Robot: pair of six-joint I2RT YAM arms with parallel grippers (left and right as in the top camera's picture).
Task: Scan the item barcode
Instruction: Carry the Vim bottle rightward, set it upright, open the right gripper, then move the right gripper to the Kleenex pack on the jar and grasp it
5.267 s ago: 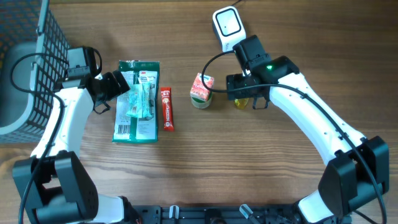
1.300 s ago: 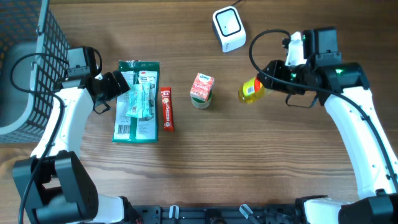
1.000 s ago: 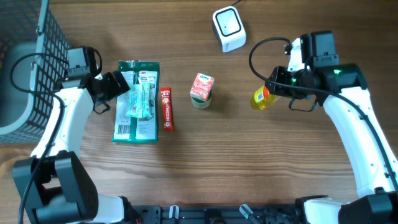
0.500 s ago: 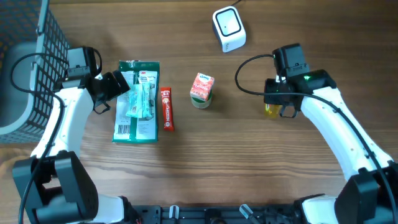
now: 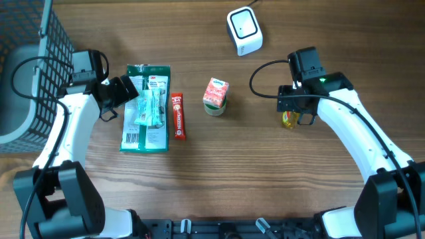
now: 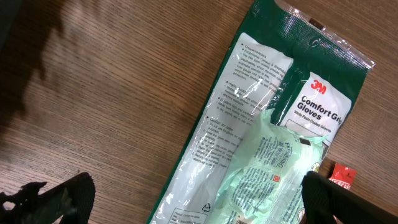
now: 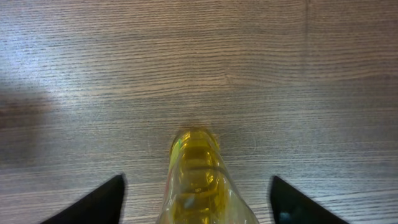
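The right end effector [image 7: 198, 179] has its fingers spread wide and grips nothing. A yellow bottle [image 7: 196, 155] sits in the gap between them, with bare wood showing on either side of it, so neither finger touches it. From overhead the bottle [image 5: 287, 120] peeks out just under this end effector [image 5: 290, 113], on the right half of the tabletop [image 5: 252, 172]. It stands upright.

The white scanner [image 5: 244, 30] rests well apart from the bottle, toward the far edge. A small red-and-white carton [image 5: 215, 94] stands to the bottle's left, near the middle.

The left end effector [image 6: 198, 186] is also spread wide and empty. It hovers over a green glove packet [image 6: 249, 124] with a paler green pouch [image 6: 273, 168] lying on top of it. A red stick pack [image 5: 178, 115] lies just beside the packet's right edge. A wire basket [image 5: 26, 73] sits at the far left.

By count: one bottle, one scanner, one carton, one glove packet, one pouch, one stick pack, one basket.
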